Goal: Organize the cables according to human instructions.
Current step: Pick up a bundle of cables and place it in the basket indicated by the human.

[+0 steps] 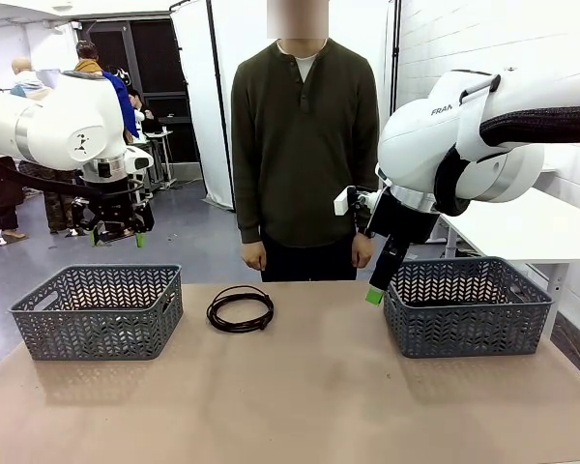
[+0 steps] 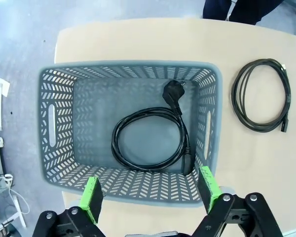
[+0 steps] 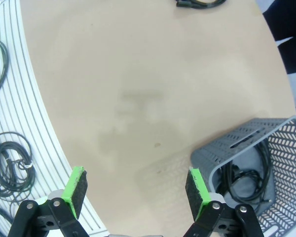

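One coiled black cable [image 1: 240, 309] lies on the tan table between the two baskets, in front of the human [image 1: 304, 145] in the olive shirt; it also shows as a coil [image 2: 261, 96] right of the left basket. Another cable [image 2: 150, 136] with a chunky plug lies inside the left grey basket [image 1: 99, 311]. Dark cable loops [image 3: 249, 170] rest in the right grey basket [image 1: 464, 305]. My left gripper [image 2: 150, 192] hangs open above the left basket, holding nothing. My right gripper [image 3: 135, 190] is open too, high beside the right basket's near-left corner.
The human's hands hang at the table's far edge. Several spare cable coils [image 3: 7, 163] lie on the striped white surface beyond the table edge in the right wrist view. A white table [image 1: 522, 227] stands at the right.
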You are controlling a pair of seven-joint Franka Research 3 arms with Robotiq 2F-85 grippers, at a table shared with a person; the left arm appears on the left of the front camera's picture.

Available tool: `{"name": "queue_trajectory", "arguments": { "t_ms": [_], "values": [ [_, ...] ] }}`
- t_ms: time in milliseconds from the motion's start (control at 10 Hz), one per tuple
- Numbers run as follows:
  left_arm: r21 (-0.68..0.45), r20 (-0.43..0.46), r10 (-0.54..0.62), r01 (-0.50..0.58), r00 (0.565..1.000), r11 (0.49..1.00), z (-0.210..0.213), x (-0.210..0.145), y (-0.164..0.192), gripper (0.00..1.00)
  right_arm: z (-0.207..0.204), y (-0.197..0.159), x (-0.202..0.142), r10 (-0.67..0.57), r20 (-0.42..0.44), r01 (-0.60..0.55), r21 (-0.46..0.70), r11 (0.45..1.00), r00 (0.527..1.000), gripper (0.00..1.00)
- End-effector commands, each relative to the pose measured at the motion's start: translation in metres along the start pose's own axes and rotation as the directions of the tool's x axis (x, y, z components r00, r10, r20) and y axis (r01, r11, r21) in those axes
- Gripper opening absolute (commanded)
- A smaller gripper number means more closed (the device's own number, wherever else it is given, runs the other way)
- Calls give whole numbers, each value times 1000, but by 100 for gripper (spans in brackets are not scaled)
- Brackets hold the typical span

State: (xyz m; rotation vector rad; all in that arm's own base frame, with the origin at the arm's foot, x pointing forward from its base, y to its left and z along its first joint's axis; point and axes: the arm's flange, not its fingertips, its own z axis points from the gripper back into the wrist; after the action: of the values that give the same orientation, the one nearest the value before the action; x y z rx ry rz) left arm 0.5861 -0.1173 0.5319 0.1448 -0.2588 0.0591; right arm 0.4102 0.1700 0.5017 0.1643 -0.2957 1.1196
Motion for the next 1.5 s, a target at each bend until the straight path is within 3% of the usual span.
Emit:
{"name": "queue_trajectory", "arguments": {
  "t_ms": [0,100,200,600,1000,1200,1400],
  "values": [
    [-30,-38,29,-30,999,999,3,-10,0,100,-1,0,0,-2,-1,2,-3,1000,1000,100],
    [-43,-72,28,-31,997,999,6,-12,-3,100,-1,0,0,-2,-1,2,-3,1000,1000,100],
    [-9,-11,6,-6,1000,1000,1,-2,-1,100,-1,0,0,-2,-1,2,-3,1000,1000,100],
    [-9,-11,6,-6,1000,1000,1,-2,-1,100,-1,0,0,-2,-1,2,-3,1000,1000,100],
    [-129,-29,-16,13,999,992,17,-34,-18,100,-1,0,0,-2,-1,2,-3,1000,1000,100],
    [-178,-12,-93,89,996,980,30,-59,-26,100,-1,0,0,-2,-1,2,-3,1000,1000,100],
    [-197,60,-274,280,960,939,37,-87,-37,100,-1,0,0,-2,-1,2,-3,1000,1000,100]
  ]
}}
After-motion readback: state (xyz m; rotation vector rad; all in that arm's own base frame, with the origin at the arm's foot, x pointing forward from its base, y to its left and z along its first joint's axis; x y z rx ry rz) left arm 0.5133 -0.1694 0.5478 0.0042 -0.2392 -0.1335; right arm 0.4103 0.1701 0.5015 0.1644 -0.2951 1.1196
